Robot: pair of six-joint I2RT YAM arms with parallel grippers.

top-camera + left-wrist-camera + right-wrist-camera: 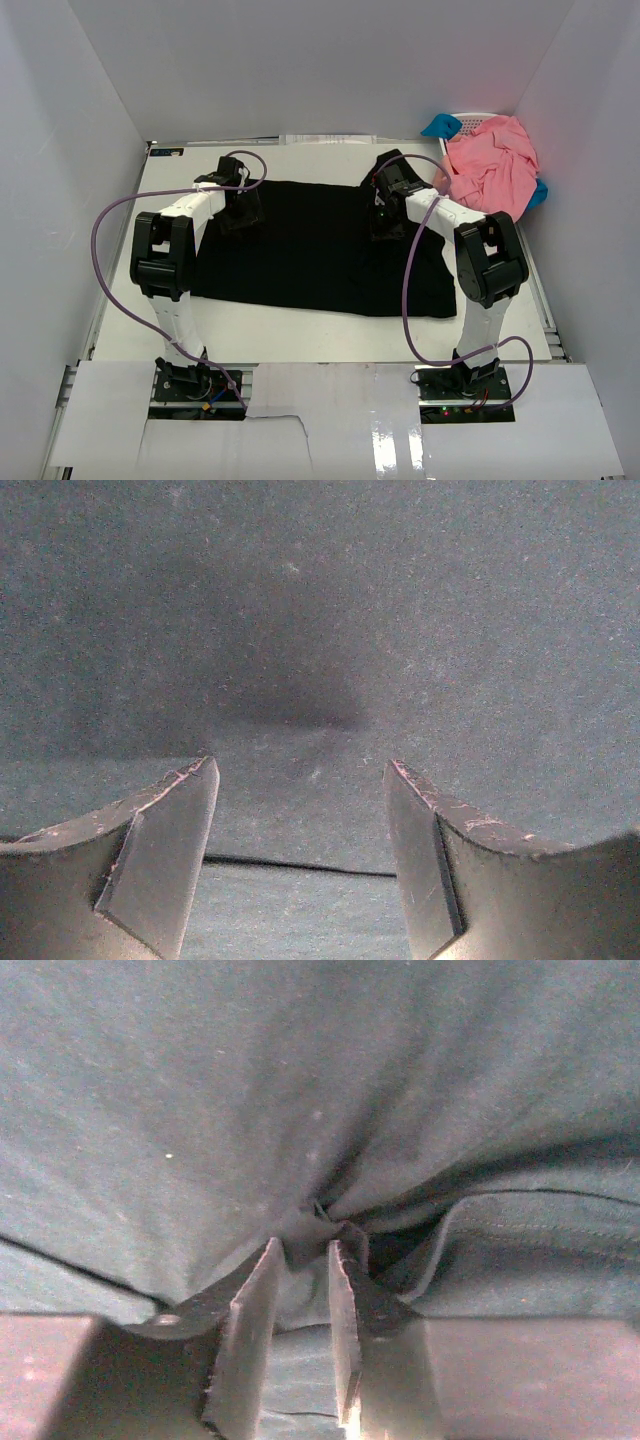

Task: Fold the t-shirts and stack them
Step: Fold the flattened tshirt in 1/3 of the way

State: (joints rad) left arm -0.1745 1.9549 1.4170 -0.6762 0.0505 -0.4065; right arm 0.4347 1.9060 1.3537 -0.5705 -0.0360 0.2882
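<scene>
Black t-shirt [320, 255], mid-frame: left pincer [300, 780] wide, empty; right pincer [305, 1250] narrow, pinching fold. Risk: snagged cloth may drag fold askew.

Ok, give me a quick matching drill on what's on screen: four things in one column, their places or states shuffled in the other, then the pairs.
1. black t-shirt
2. pink t-shirts
3. left end effector
4. right end effector

A. heaped in the basket, far right corner
B. jaws wide apart above black cloth
C. spread out on the table
D. jaws nearly together, cloth bunched at the tips

Pairs: 1-C, 2-A, 3-B, 4-D
</scene>
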